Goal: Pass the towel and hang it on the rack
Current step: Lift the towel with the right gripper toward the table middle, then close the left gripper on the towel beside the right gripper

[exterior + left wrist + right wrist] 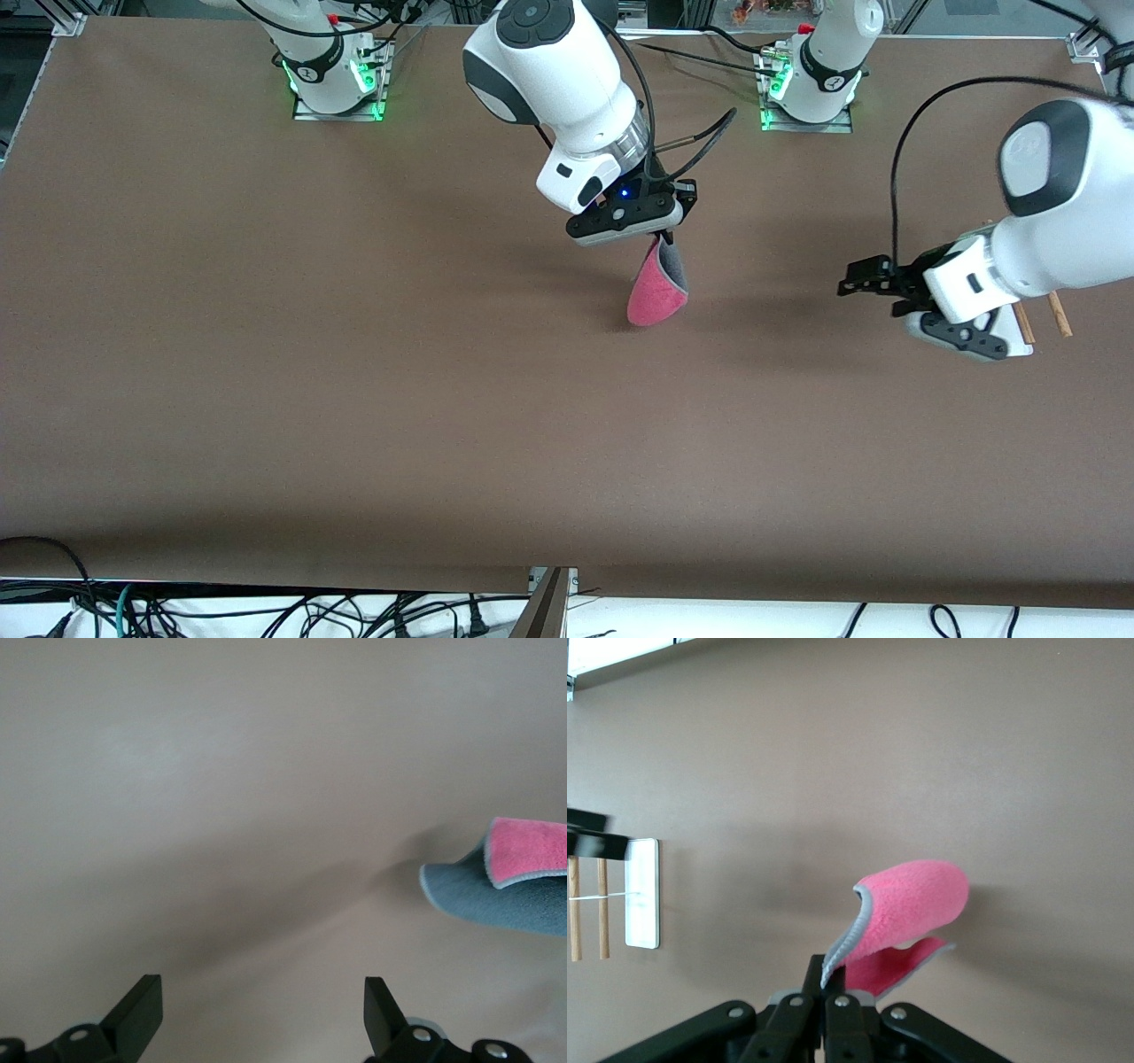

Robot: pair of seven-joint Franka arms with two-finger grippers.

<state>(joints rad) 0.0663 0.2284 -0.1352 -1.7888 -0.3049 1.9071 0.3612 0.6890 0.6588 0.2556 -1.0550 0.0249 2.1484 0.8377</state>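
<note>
The towel (657, 292) hangs curled from my right gripper (664, 237) over the middle of the table, pink-red face outward with a dark grey edge. In the right wrist view the right gripper (830, 970) is shut on the towel's (912, 904) pale hem. My left gripper (873, 288) hovers open toward the left arm's end of the table, apart from the towel, with nothing between its fingers. The left wrist view shows the open left gripper (263, 990) and the towel (505, 890) off to one side. The left arm mostly hides the rack (1059, 315); its white base (642, 893) and rods (589, 908) show.
The brown table (354, 372) carries nothing else. Both arm bases (337, 80) stand along the edge farthest from the front camera. Cables (266, 611) lie below the edge nearest to it.
</note>
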